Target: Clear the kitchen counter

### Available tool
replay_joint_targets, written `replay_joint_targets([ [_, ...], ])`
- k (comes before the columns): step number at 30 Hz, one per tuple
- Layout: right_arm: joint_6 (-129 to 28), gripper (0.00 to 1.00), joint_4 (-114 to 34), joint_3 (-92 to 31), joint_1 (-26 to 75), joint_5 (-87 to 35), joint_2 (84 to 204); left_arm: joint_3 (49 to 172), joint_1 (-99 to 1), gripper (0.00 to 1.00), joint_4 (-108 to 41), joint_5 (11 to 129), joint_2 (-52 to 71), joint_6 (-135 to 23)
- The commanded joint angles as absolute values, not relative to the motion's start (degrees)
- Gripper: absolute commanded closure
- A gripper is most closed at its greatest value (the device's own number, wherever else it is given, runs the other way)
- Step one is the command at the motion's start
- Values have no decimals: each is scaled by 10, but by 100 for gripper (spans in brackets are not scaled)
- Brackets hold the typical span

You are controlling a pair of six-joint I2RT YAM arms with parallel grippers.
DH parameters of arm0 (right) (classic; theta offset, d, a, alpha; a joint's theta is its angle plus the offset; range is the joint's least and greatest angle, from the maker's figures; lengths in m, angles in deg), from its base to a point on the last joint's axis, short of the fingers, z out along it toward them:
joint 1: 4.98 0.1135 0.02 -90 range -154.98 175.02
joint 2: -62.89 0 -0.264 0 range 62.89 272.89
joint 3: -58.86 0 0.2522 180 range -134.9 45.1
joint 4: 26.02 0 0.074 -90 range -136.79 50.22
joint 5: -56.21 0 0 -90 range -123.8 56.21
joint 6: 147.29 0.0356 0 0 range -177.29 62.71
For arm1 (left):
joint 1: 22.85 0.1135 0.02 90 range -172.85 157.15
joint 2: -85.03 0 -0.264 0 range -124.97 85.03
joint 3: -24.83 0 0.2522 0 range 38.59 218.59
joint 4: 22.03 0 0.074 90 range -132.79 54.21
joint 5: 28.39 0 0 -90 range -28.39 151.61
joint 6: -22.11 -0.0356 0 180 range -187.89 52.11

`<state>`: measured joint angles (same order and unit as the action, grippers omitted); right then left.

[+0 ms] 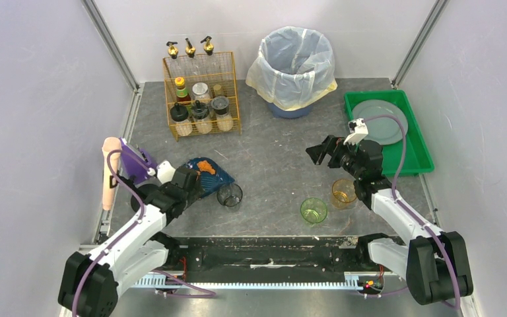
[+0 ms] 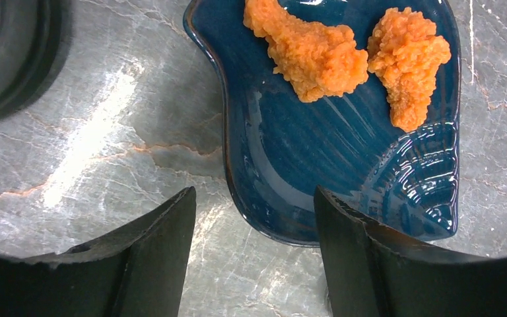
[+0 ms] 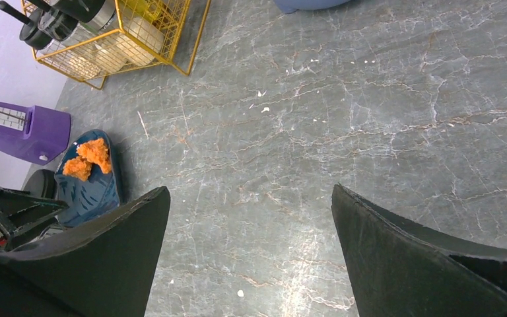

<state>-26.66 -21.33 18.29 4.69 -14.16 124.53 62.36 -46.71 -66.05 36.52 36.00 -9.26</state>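
**Kitchen counter, viewed from above and from both wrists.** The kitchen counter (image 1: 270,152) (image 2: 72,165) (image 3: 383,132), a dark grey slab with pale veins, fills the floor of the white-walled cell from the arm bases to the far wall and bears everything else in view. At its left, a blue shell-shaped dish (image 1: 212,174) (image 2: 317,152) (image 3: 92,195) lies flat and carries two orange fried pieces (image 1: 206,165) (image 2: 317,56) (image 3: 87,158) at one end. The left gripper (image 1: 193,181) (image 2: 254,198) hangs low over the near rim of this dish. Its jaws stand apart, one over the bare slab and one over the dish. Whether either touches the rim cannot be told. Just right of the dish stands a dark clear glass (image 1: 230,195). A green glass (image 1: 313,211) and an amber glass (image 1: 343,193) stand near each other further right. The right gripper (image 1: 323,150) (image 3: 251,191) is raised above the slab beyond the amber glass, its jaws spread wide and holding nothing. Along the far edge stand a yellow wire rack (image 1: 201,96) (image 3: 138,39) of jars and bottles and a bag-lined bin (image 1: 296,63). At the right edge a green tray (image 1: 422,155) holds a grey plate (image 1: 379,122). A purple block (image 1: 137,160) (image 3: 20,129) sits at the left wall.
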Motion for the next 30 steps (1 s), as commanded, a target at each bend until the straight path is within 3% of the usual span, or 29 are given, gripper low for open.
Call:
replay_joint_targets([
  [1, -271, 5, -184, 188, 51, -133, 1233, 632, -467, 30, -603, 360, 331, -62],
  [19, -269, 5, -178, 190, 52, -130, 1234, 622, -494, 46, -531, 370, 232, -51],
  [30, -272, 6, -177, 190, 56, -127, 1237, 634, -513, 73, -494, 394, 189, -59],
])
